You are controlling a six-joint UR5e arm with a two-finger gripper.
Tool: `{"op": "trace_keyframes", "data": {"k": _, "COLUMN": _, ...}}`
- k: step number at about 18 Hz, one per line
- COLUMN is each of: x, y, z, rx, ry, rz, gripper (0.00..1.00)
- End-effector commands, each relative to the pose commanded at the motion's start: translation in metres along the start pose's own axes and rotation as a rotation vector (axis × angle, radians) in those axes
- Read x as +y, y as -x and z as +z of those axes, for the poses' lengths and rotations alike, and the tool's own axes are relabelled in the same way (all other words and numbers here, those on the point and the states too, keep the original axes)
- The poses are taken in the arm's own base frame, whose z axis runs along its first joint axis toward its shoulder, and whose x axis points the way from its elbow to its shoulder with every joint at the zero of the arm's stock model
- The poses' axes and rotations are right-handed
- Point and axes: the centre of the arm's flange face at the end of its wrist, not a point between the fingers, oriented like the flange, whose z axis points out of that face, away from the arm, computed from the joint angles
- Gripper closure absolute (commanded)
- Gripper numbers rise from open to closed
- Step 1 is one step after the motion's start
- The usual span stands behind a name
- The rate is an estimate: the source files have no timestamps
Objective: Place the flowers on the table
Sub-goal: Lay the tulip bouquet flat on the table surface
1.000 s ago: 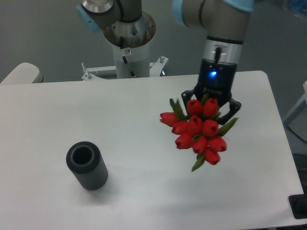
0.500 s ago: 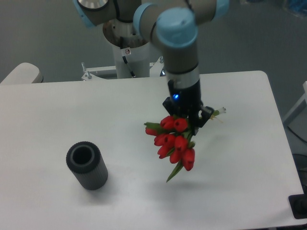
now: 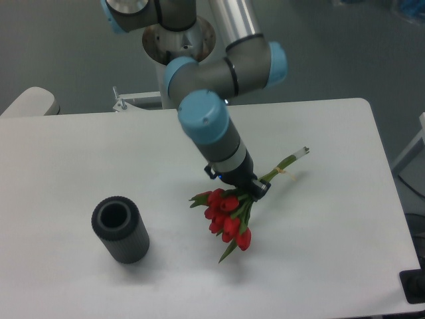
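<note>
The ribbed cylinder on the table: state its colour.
The ribbed cylinder is dark grey all over, standing upright with its open top showing, in the fixed camera view.

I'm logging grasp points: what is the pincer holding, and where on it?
The pincer holds the flowers by the stems, just behind the red heads; the stem ends stick out past it.

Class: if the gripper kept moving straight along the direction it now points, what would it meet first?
The gripper points down and to the right, shut on the flowers. Going on, it would probably press the tulips onto the table beneath; its height above the surface is unclear.
</note>
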Motion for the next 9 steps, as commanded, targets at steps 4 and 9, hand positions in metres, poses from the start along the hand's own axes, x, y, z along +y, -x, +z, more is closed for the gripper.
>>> {"op": "trace_keyframes", "data": {"k": 4, "x": 0.008, "y": -0.016, "z": 0.017, "rx": 0.025, "ry": 0.017, "rz": 0.083, "gripper": 0.71}}
{"op": "trace_keyframes", "data": {"k": 9, "x": 0.016, "y": -0.033, "z": 0.037, "rx": 0.064, "ry": 0.034, "rz": 0.15, "gripper": 0.7}}
